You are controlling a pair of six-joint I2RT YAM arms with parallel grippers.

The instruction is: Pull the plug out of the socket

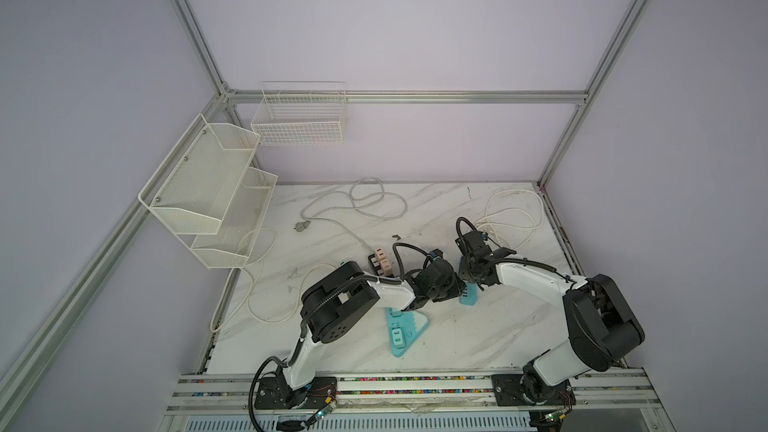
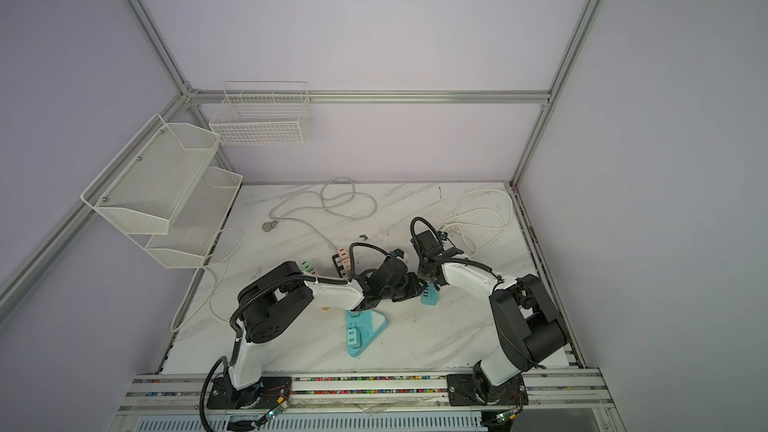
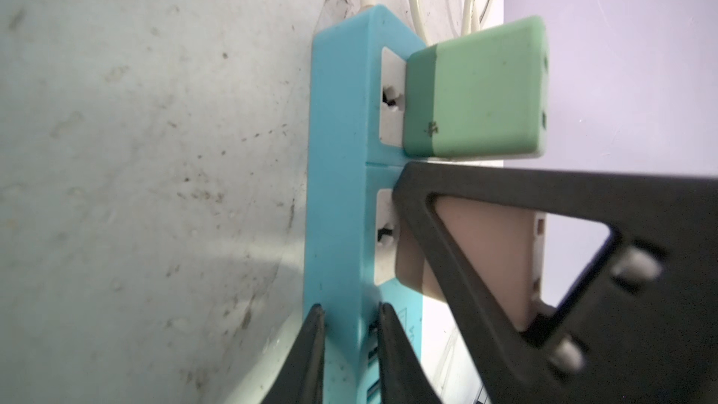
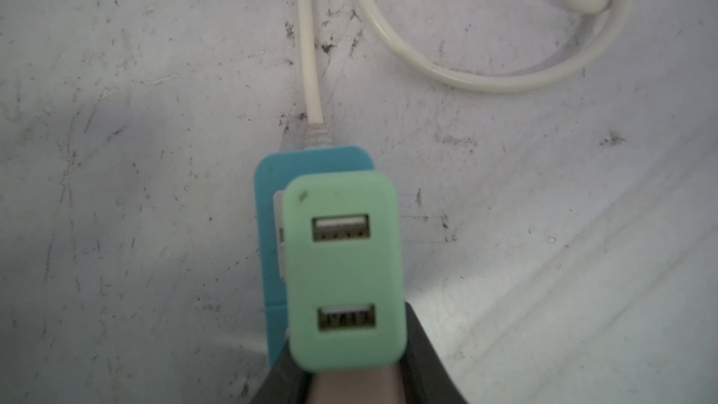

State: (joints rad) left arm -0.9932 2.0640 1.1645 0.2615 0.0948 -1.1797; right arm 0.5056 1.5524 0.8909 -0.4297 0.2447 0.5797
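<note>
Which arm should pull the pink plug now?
Right. The right gripper is shut on the pink plug, which is seated in the strip beside the green plug. The left gripper clamps the strip's end, so it probably serves best as the brace.

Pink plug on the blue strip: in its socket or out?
In. In the left wrist view the pink plug sits flush against the socket face of the blue strip; no prongs show.
</note>
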